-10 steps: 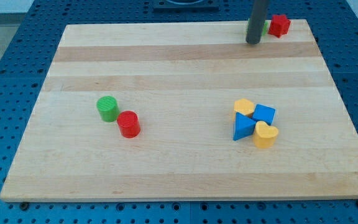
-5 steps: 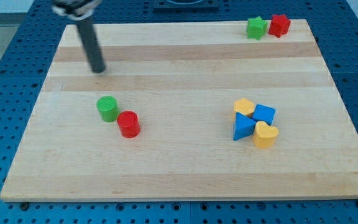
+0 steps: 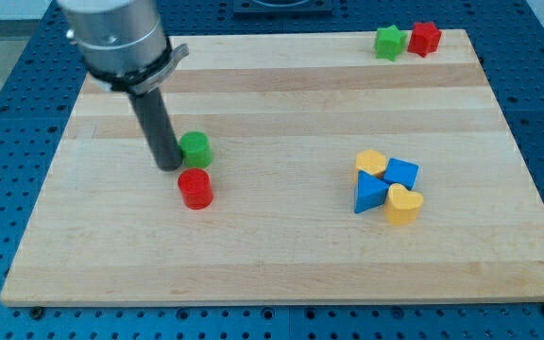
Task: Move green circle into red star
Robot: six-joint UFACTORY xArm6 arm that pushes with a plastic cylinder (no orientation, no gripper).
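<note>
Tip (image 3: 169, 166) of my rod (I carry no claw) touches the green circle (image 3: 195, 148) on its left side. Red circle (image 3: 195, 189) sits just below. Red star (image 3: 425, 38) lies far off at top right, beside the green star (image 3: 390, 42).

Block count on the wooden board (image 3: 281, 255): eight.

Green, 2: one green circle (image 3: 195, 148), one green star (image 3: 389, 42).

Red, 2: one red circle (image 3: 195, 189), one red star (image 3: 425, 38).

Blue, 2: one blue triangle (image 3: 368, 194), one blue cube-like block (image 3: 402, 173).

Yellow, 2: one yellow heart (image 3: 404, 204), one yellow block (image 3: 370, 162), shape unclear.

Rod, 1, with my tip (image 3: 169, 166) on the board.
</note>
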